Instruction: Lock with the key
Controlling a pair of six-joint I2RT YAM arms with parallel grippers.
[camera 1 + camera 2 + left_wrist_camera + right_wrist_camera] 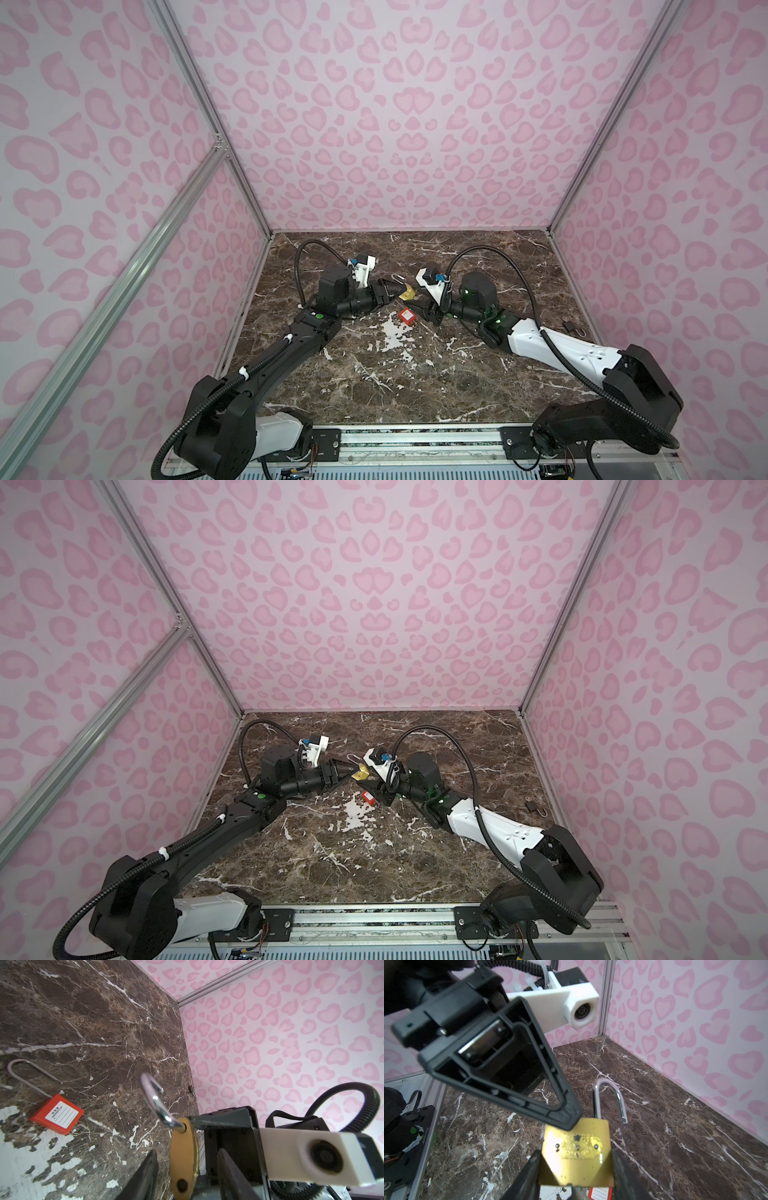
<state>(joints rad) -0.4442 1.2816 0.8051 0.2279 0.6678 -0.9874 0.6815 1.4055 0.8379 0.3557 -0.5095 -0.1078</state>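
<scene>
Brass padlock (pixel 577 1138) is clamped by R gripper (pixel 576 1155), shackle (pixel 621 1103) exposed, prob. so it can be reached by half-open, empty L gripper (pixel 188 1152).

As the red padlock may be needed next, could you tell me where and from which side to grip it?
I would grip the red padlock by its blocky body, across its sides, from above: it lies flat, label up, and its thin shackle hugs the marble.

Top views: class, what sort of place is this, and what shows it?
Probably a robot test booth: aluminium frame, pink printed walls, marble-look tabletop, left arm and right arm mounted on a front rail.
</scene>
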